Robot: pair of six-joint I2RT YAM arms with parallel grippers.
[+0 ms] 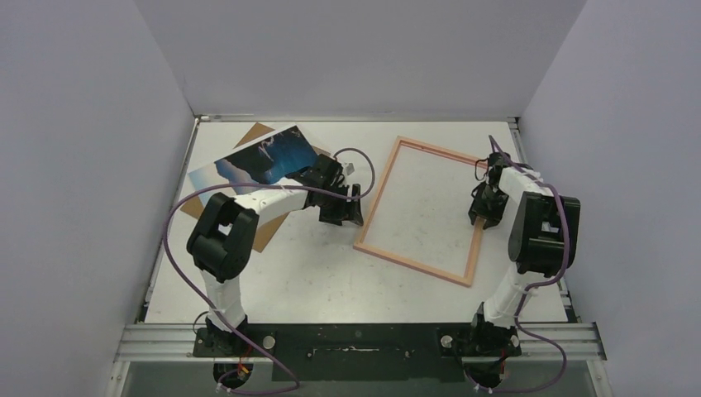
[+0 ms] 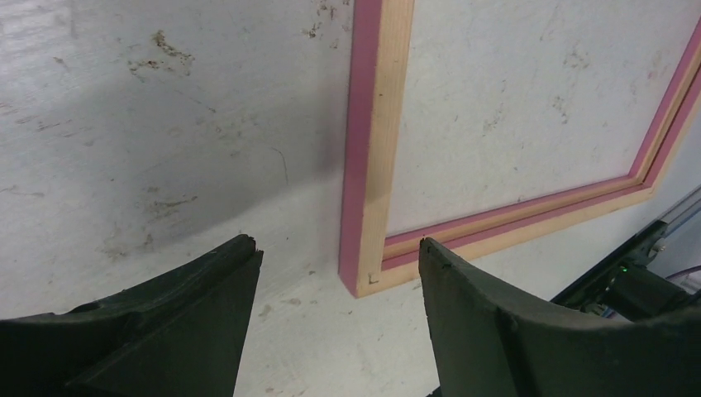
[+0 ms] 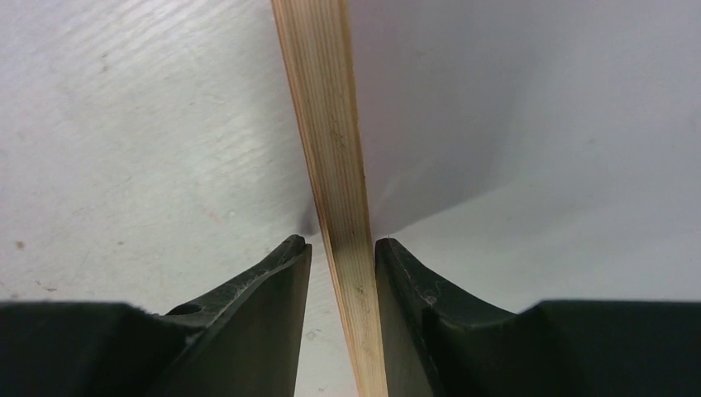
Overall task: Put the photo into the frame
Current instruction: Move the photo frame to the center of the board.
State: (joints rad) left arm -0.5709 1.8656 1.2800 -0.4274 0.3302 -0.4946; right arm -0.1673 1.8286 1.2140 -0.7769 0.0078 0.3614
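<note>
The frame (image 1: 413, 265) lies flat on the table at centre right, its light wood side up and pink showing along its edges (image 2: 388, 124). The photo (image 1: 264, 155) of blue sea rests at the back left, partly over a brown panel. My left gripper (image 1: 351, 219) hovers just left of the frame's left rail, open, with the frame's near corner showing between its fingers (image 2: 336, 244). My right gripper (image 1: 484, 217) straddles the right rail (image 3: 335, 149). Its jaws (image 3: 340, 244) stand narrow: the right finger touches the wood and a slim gap stays at the left finger.
A brown fibreboard panel (image 1: 266, 231) lies under the photo and the left arm. Grey walls close in the table on three sides. A metal rail (image 1: 364, 335) runs along the near edge by the arm bases.
</note>
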